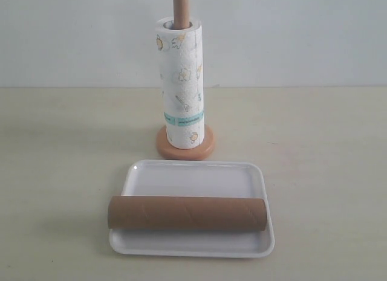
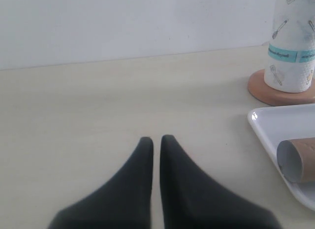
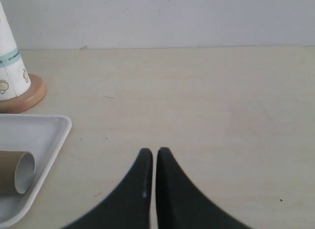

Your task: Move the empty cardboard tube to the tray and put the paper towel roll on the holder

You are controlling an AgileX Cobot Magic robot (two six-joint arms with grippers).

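Note:
The brown cardboard tube lies on its side across the front of the white tray. Behind the tray the paper towel roll stands upright on the wooden holder, with the rod top poking out above it. Neither gripper shows in the exterior view. The left gripper is shut on nothing, above bare table left of the tray, the tube end and the roll. The right gripper is shut and empty, right of the tray, the tube and the holder base.
A pale beige tabletop spreads round the tray and holder, with a plain light wall behind it. Nothing else stands on the table.

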